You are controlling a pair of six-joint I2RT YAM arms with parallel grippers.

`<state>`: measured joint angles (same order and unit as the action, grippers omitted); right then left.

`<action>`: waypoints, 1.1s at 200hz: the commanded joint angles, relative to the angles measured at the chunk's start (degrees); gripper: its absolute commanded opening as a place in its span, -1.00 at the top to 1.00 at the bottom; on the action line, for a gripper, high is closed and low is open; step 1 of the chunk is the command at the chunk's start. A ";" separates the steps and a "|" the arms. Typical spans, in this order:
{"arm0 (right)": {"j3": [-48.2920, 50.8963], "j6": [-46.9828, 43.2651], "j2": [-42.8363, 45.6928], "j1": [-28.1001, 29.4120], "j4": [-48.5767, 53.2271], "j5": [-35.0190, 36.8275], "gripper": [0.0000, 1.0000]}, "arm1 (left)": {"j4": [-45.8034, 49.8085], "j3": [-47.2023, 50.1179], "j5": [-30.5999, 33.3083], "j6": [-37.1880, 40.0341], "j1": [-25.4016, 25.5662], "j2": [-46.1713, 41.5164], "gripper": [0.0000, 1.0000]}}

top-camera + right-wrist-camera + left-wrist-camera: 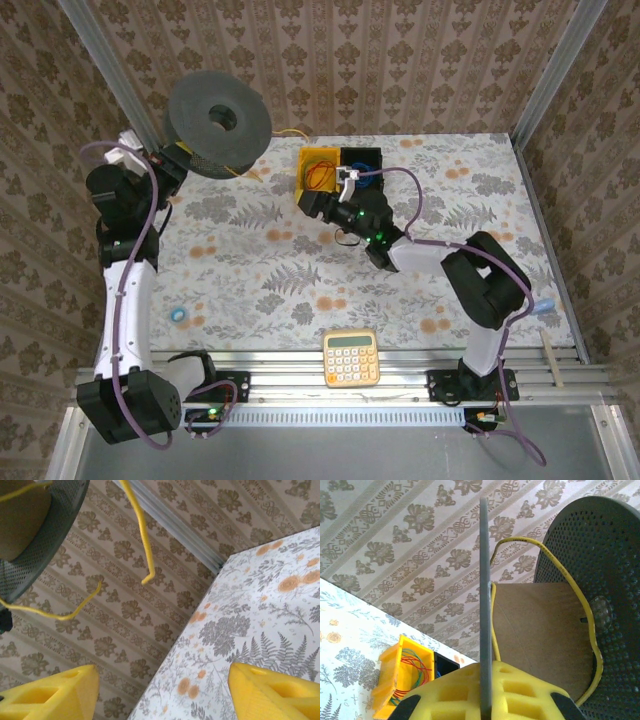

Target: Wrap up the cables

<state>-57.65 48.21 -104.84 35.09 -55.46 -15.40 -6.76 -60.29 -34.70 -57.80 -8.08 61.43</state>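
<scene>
**Left clamped on the spool, right open beside the bins**

On the far left, my left end effector (pixel 485 690) is closed on the thin edge of one flange of the dark grey spool (pixel 218 122). In my left wrist view that flange runs straight down between my yellow foam pads (pixel 520 692). The spool is held tilted in the air above the back-left corner of the table (pixel 250 270), close to the patterned wall.

The yellow cord (pixel 592 630) is on that spool. It climbs beside the gripped flange, arches over the brown cardboard core (pixel 535 630), then drops across the perforated face of the far flange. From above, a short stretch pokes out to the right of the spool by the table's back edge, and another shows just below the spool. In my right wrist view, two loose strands of it hang in front of the wall, one ending in a small hook-like bend.

Further right stand the yellow bin (pixel 318 160), holding the red-orange wire (pixel 320 178), and touching its right side the black bin (pixel 365 158), holding the blue wire (pixel 368 180).

My right end effector (pixel 162 692) hovers at these bins, its fingers spread wide with nothing between them.

At the near edge, a yellow calculator (pixel 351 357) lies on the rail, and a wooden stick (pixel 552 355) lies at the far right.
</scene>
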 commanded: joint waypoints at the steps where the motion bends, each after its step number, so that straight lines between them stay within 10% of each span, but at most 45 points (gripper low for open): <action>1: -3.54 0.48 -2.06 0.15 -4.83 4.29 -0.40 | -4.06 -0.38 1.58 -2.33 1.06 -1.77 1.00; 112: -13.51 2.45 -9.88 0.86 -5.27 4.93 -0.14 | -3.76 -1.01 3.25 -2.40 4.81 -1.41 1.00; 199: -12.74 1.92 -9.72 0.34 -4.28 6.68 1.00 | -3.57 -1.43 3.58 -2.05 6.05 -1.80 1.00; 220: -11.58 0.91 -7.86 -0.02 -0.43 4.85 1.00 | -3.13 -1.56 4.18 -1.62 5.98 -1.84 1.00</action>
<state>-70.02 50.83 -114.72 35.51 -58.15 -10.74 -5.45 -60.05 -31.22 -58.78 -2.31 61.43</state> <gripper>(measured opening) 0.073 0.082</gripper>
